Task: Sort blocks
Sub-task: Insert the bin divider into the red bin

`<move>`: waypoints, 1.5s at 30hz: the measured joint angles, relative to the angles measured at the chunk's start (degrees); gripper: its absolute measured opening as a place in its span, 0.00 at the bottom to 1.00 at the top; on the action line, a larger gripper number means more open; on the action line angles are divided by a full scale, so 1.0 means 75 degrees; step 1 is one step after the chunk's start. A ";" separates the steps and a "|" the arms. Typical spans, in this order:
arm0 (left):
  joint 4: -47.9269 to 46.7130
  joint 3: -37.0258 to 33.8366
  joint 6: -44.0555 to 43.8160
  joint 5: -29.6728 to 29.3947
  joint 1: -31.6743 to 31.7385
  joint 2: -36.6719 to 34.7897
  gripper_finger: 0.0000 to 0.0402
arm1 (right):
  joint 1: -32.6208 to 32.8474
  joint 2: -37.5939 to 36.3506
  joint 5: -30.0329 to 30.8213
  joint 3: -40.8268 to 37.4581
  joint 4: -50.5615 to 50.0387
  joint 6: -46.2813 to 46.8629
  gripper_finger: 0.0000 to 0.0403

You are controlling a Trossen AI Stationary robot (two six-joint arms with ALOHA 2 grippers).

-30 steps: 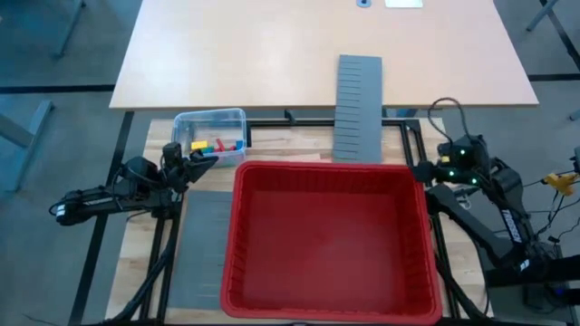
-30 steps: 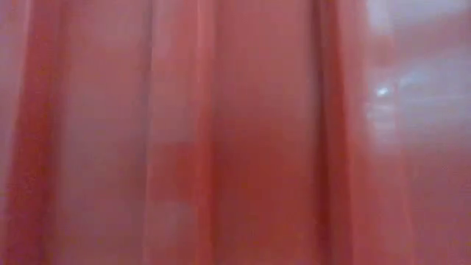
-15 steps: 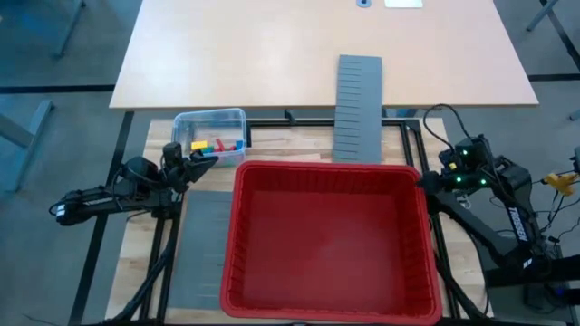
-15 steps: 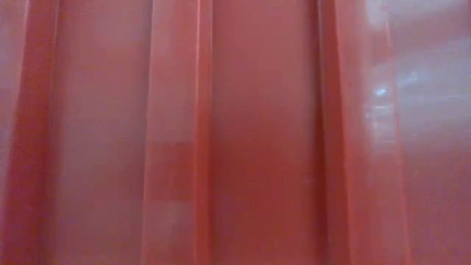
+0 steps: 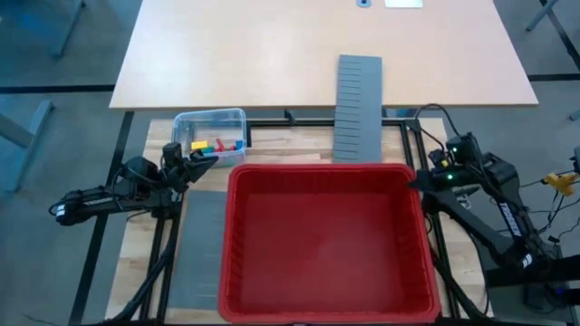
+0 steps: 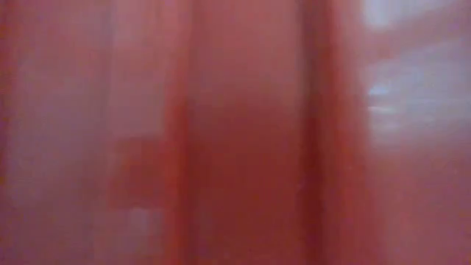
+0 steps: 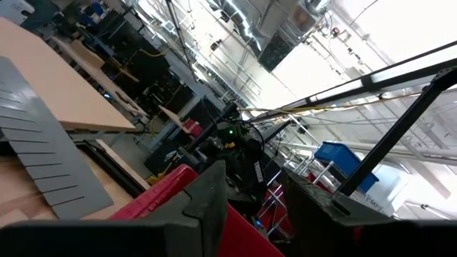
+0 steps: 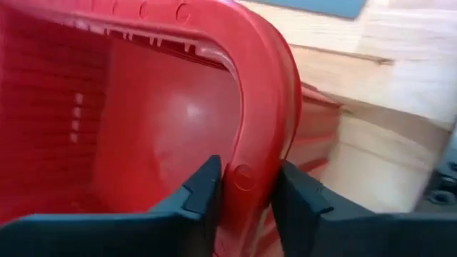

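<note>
On the wooden worktop (image 5: pixel 272 145), seen from straight above, a big red bin (image 5: pixel 323 241) fills the middle, its inside bare. Behind it to the left sits a small clear tub (image 5: pixel 210 132) holding the blocks (image 5: pixel 216 145), a little heap of yellow, red, green and blue pieces. A grey slotted panel (image 5: pixel 359 107) lies lengthwise behind the bin, reaching onto a pale tan table (image 5: pixel 317 50) that stands beyond the worktop; a second grey panel (image 5: pixel 195 254) lies flat just left of the bin. The left gripper (image 5: pixel 201 160) rests at the near edge of the tub, just off the bin's back left corner. The right gripper (image 5: pixel 419 180) is at the bin's back right corner, against the rim. Grey floor shows around the tables.

At table height, the camera sees nothing but blurred red plastic, the bin's wall (image 6: pixel 221 147) pressed close.

The left wrist view looks up past its own two dark fingers (image 7: pixel 214 207), which stand narrowly apart with nothing between them. Beyond are the slotted panel (image 7: pixel 36 157), the tan table (image 7: pixel 50 78), the bin's red rim (image 7: pixel 168 189), the other arm, and a workshop of racks, cables and bright ceiling lights with ducting.

The right wrist view shows its fingers (image 8: pixel 203 193) closed on the bin's curved corner rim (image 8: pixel 257 107), one inside and one outside, pale wood behind.
</note>
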 joint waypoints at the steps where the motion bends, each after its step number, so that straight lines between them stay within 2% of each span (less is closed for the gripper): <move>1: 0.0006 0.0000 0.0000 -0.0002 0.0000 0.0001 0.28 | 0.0000 0.0000 -0.0058 -0.0058 0.0305 0.0124 0.17; 9: 0.0015 0.0000 0.0000 -0.0002 0.0000 0.0002 0.27 | 0.0009 0.0235 -0.0174 -0.0525 0.2476 0.0979 0.18; 18: 0.0012 0.0000 0.0000 -0.0005 0.0000 0.0002 0.26 | 0.0074 0.1636 -0.0524 -0.0633 0.4092 0.1020 0.15; 28: 0.0015 0.0000 -0.0196 0.0012 0.0000 -0.0011 0.26 | 0.1221 0.2970 -0.0327 -0.0627 0.5091 0.1147 0.18; 38: 0.0013 0.0000 -0.0147 0.0021 0.0000 -0.0095 0.26 | 0.1250 0.2438 0.0658 -0.0489 0.5396 0.0948 0.31; 45: 0.0003 0.0000 -0.0137 0.0024 0.0003 -0.0097 0.26 | 0.1259 0.1779 0.0636 -0.0420 0.5402 0.1284 0.41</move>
